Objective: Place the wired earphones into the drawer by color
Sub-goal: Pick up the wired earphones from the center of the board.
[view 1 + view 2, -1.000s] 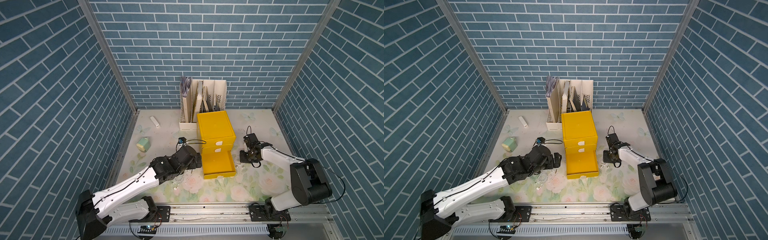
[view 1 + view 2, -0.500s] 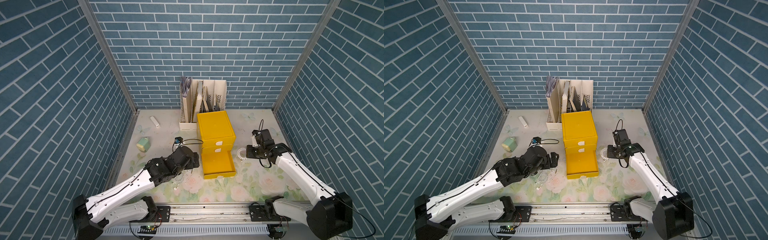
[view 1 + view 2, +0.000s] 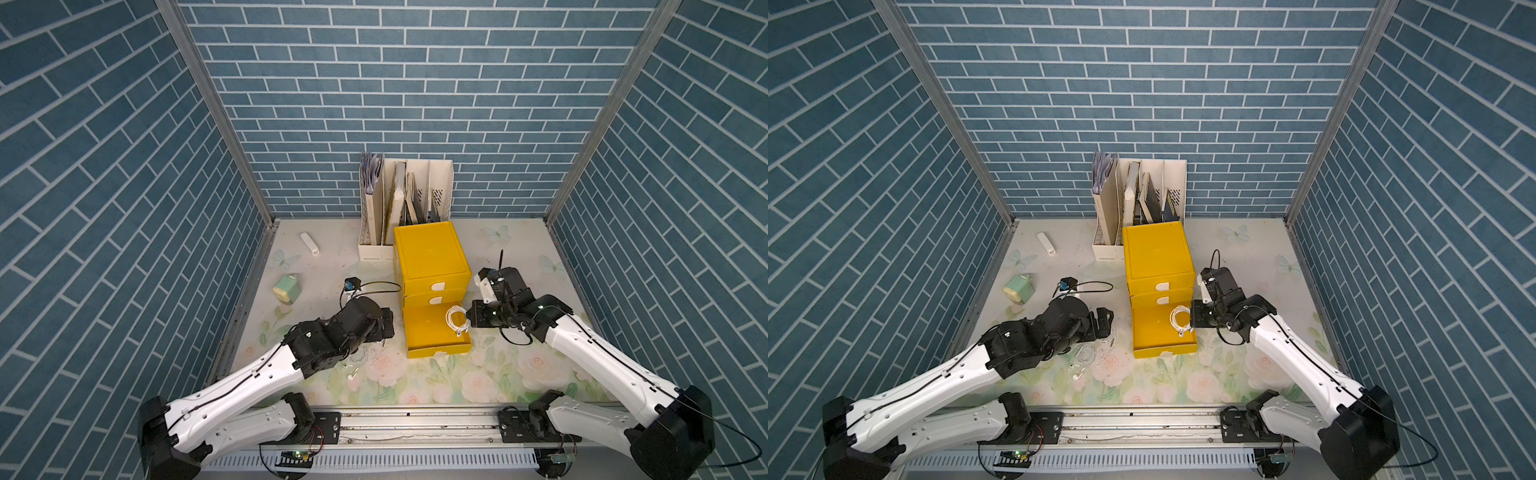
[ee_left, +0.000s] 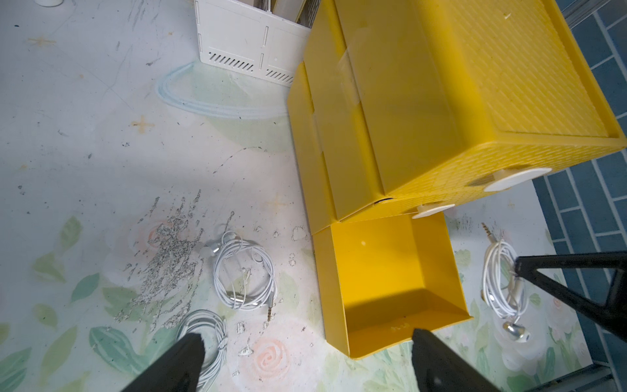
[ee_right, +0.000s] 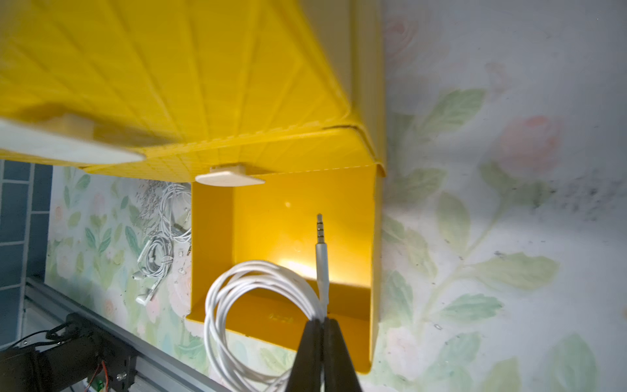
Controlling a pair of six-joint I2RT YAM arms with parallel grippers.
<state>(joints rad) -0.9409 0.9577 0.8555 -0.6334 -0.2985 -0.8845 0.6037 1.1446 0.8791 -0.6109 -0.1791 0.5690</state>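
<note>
Tightly, right gripper [image 5: 322, 320] pinching white earphones [image 5: 264, 268] over drawer [image 5: 339, 220], left gripper [image 4: 307, 337] wide, empty.

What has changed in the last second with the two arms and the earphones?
The right gripper, shut on a white earphone coil, carried it from beside the yellow cabinet to above the open bottom drawer, its arm stretching out. The left gripper drew back slightly, open and empty. The loose white earphones near it and the cabinet stayed put.
</note>
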